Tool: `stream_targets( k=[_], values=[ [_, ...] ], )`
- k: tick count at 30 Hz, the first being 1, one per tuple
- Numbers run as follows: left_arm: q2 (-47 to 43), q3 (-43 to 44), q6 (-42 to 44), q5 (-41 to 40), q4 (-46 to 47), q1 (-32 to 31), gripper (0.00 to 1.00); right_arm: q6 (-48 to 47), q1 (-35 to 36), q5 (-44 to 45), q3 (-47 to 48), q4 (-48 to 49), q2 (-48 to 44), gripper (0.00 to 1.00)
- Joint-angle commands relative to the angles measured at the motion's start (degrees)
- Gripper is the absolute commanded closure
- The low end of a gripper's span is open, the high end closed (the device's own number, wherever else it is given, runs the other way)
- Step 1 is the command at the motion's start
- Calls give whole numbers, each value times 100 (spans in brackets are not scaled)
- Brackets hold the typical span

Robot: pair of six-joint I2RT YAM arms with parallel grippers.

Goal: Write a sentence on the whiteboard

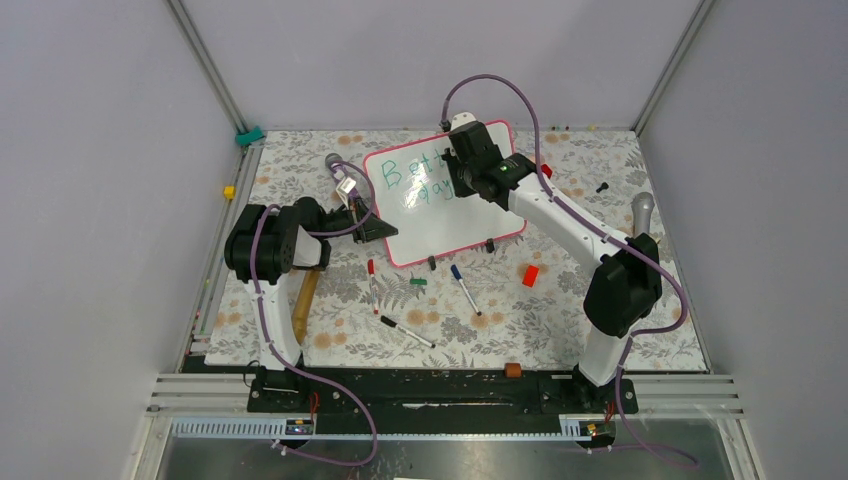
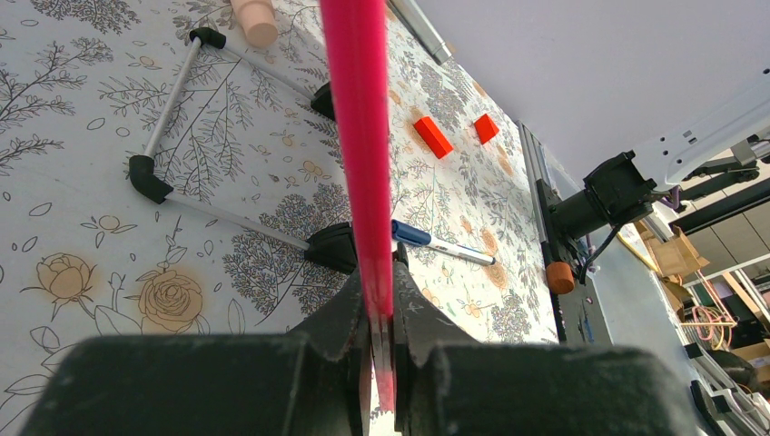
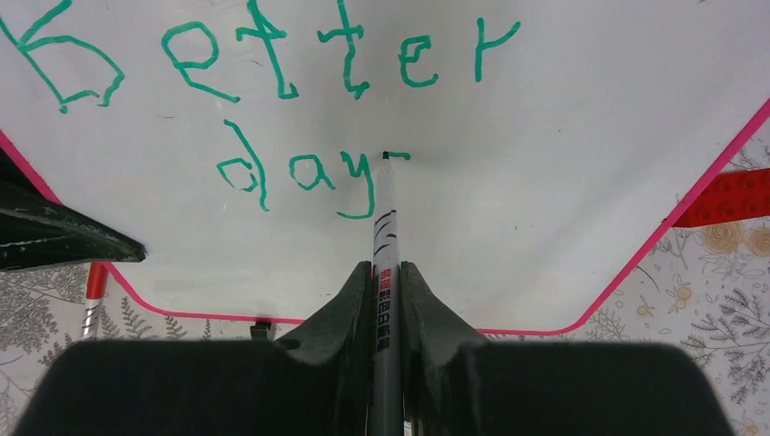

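Well, over on the left, the left gripper (image 2: 382, 313) is clenched on the thin pink-red frame of the whiteboard (image 1: 440, 220), pinching its left edge. That board sits at the back middle of the flowered table (image 1: 330, 330), its two small black feet on its near side. Across its upper part runs the sentence (image 3: 272, 64) in green: "Better" on top and "day" beneath. Just right of the "y", the tip of a marker (image 3: 385, 227) touches the white surface at a short green dash, and the right gripper (image 3: 386, 291) is clamped round its barrel. Nearer me, a red-capped pen (image 1: 372, 285), a black pen (image 1: 407, 332) and a blue-capped pen (image 1: 464, 289) lie loose, with a red block (image 1: 530, 276) further right.
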Motion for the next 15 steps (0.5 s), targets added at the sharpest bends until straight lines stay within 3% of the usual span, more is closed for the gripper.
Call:
stream_targets(
  k=[1, 15],
  values=[
    [152, -38, 496, 747, 268, -124, 100, -60, -2, -264, 90, 313, 8, 100],
    [156, -41, 498, 749, 266, -122, 100, -99, -1, -294, -117, 173, -120, 100]
  ],
)
